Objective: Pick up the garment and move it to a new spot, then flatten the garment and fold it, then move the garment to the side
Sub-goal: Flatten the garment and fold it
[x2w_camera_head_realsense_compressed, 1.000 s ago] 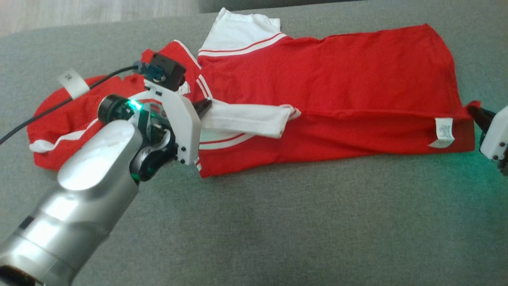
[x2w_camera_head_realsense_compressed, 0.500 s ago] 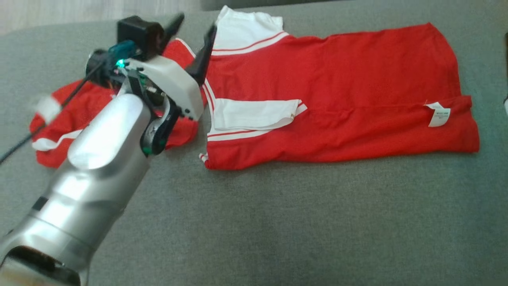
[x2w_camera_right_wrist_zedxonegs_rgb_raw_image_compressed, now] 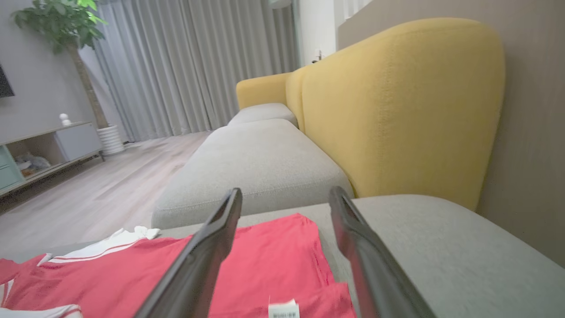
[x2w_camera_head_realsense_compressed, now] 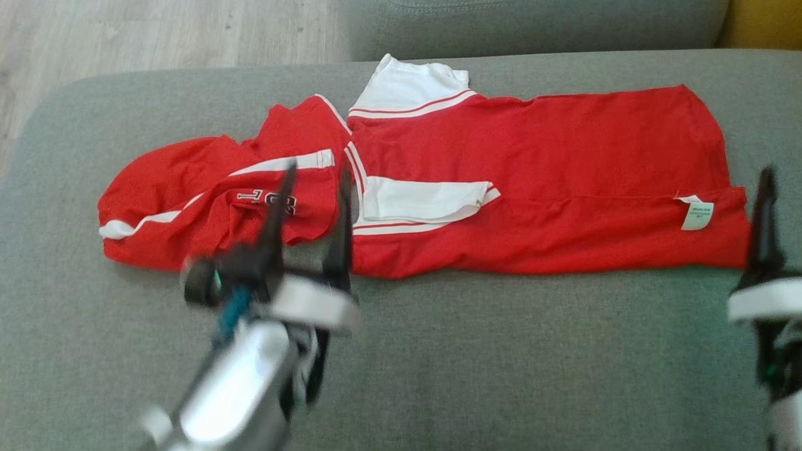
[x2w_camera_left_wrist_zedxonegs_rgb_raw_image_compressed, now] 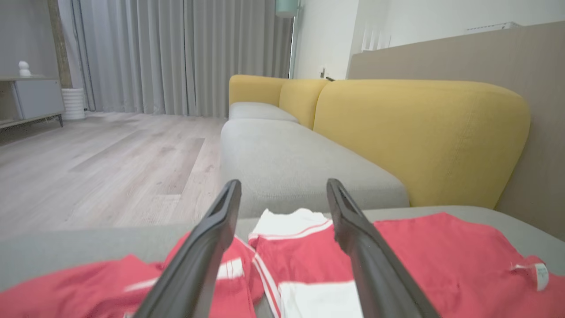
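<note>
The left gripper (x2w_camera_head_realsense_compressed: 317,170) rises from the lower left of the frame, arm blurred. Its two dark fingers are spread wide with nothing between them, and their tips show against the crumpled left part of the red garment (x2w_camera_head_realsense_compressed: 532,156). The right gripper (x2w_camera_head_realsense_compressed: 765,181) stands upright at the right edge, just beside the hem and its white label (x2w_camera_head_realsense_compressed: 697,214); the right wrist view shows its fingers parted and empty. The garment lies spread across the grey sofa seat (x2w_camera_head_realsense_compressed: 501,351), a white sleeve (x2w_camera_head_realsense_compressed: 426,200) folded onto its front. The wrist views also show a yellow backrest (x2w_camera_left_wrist_zedxonegs_rgb_raw_image_compressed: 419,132), curtains (x2w_camera_left_wrist_zedxonegs_rgb_raw_image_compressed: 176,53) and a potted plant (x2w_camera_right_wrist_zedxonegs_rgb_raw_image_compressed: 57,26).
</note>
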